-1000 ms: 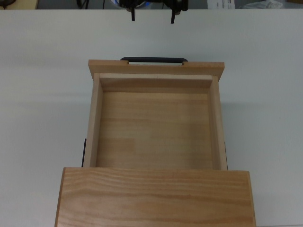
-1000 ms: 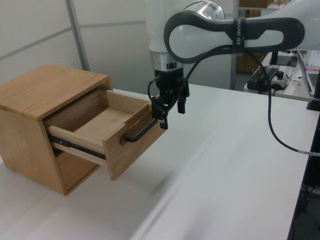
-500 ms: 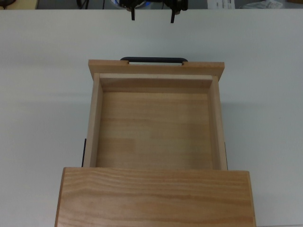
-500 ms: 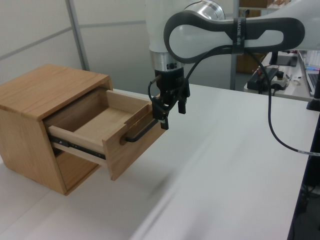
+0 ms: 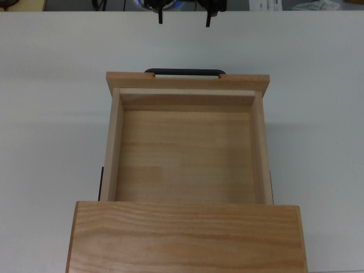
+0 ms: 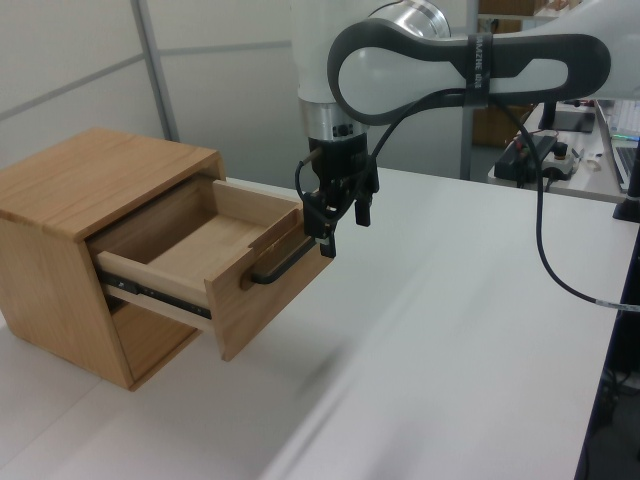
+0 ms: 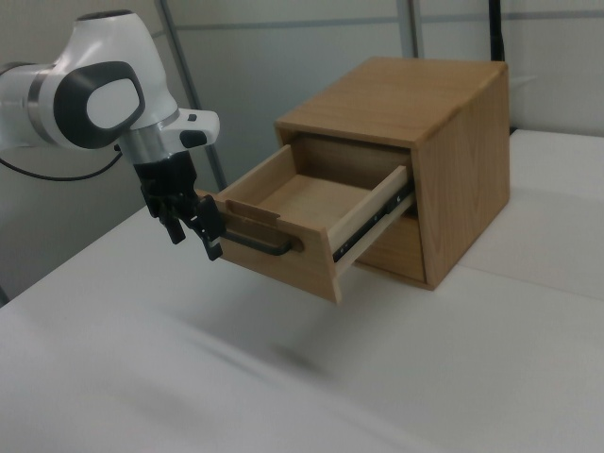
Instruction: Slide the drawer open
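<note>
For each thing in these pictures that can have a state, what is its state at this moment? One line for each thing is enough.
drawer: pulled far out of the cabinet, nothing inside.
handle: free, nothing grips it.
end effector: open, holds nothing, in front of the drawer and clear of the handle.
cabinet: upright on the white table.
lower compartment: closed, under the open drawer.

White arm (image 6: 400, 60) with grey joint panels, black cable, apparently black pincer (image 6: 346, 222).
</note>
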